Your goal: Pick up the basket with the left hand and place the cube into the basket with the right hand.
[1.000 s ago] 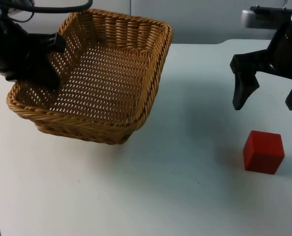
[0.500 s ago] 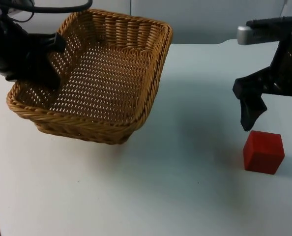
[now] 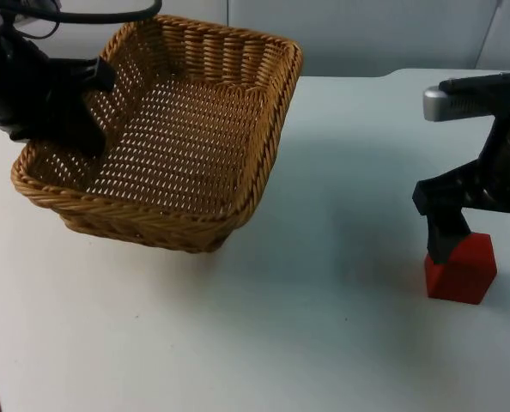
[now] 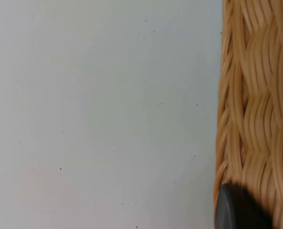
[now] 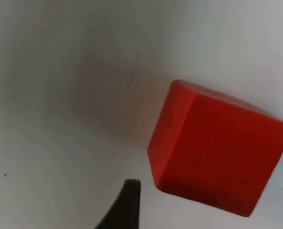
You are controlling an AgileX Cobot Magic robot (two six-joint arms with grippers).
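- Top view, left: my left gripper [image 3: 88, 107] is clamped on the basket [image 3: 195, 129] rim, holding it tilted.
- Right: my right gripper [image 3: 487, 236], fingers apart, straddles the cube [image 3: 461, 270] on the table [image 3: 281, 326].
- To grip well, I'd centre both fingers on opposite faces before closing.
- 1 second ago that gripper hung above the cube; basket unchanged.

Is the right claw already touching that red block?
Apart. In the right wrist view, white table shows between the right gripper's fingertip and the red cube.
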